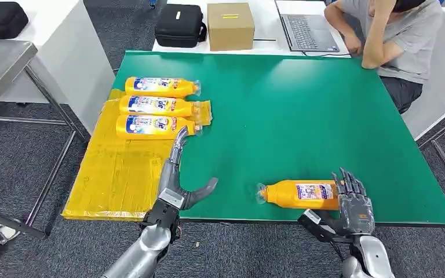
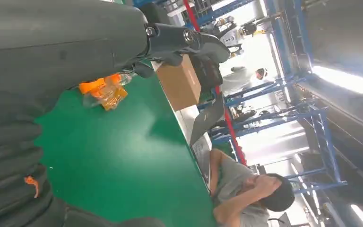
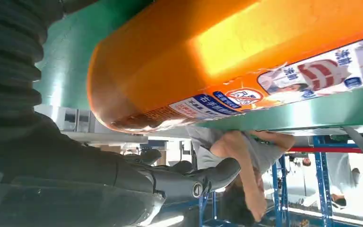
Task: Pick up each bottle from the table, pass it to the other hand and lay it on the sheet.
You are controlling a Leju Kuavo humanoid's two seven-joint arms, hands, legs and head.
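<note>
Head view: a green bench (image 1: 301,116) is carrying a yellow sheet (image 1: 116,179) along its left side. Three orange bottles are lying on the sheet's far end in a row, caps pointing right: far bottle (image 1: 161,87), middle bottle (image 1: 157,106), near bottle (image 1: 153,126), each just beside the next.

A fourth bottle (image 1: 299,194) is lying on its side on the bare green surface near the front edge, right of centre, cap pointing left, well apart from the sheet.

Right hand (image 1: 354,202) is sitting at the base end of the fourth bottle, fingers spread and upright, holding nothing. Right wrist view is showing the bottle's orange body and label (image 3: 246,61) close up, with the thumb (image 3: 189,177) lying apart from it; actual contact between hand and bottle cannot be told.

Left hand (image 1: 181,179) is hovering over the sheet's right edge, fingers stretched toward the near bottle, thumb splayed to the right, holding nothing. Fingertips are well above the near bottle's cap end, not touching it.

Behind the bench: a black case (image 1: 179,25), a cardboard box (image 1: 230,26), an open laptop (image 1: 307,30), and a person (image 1: 397,40) in a grey shirt leaning on the far bench.
</note>
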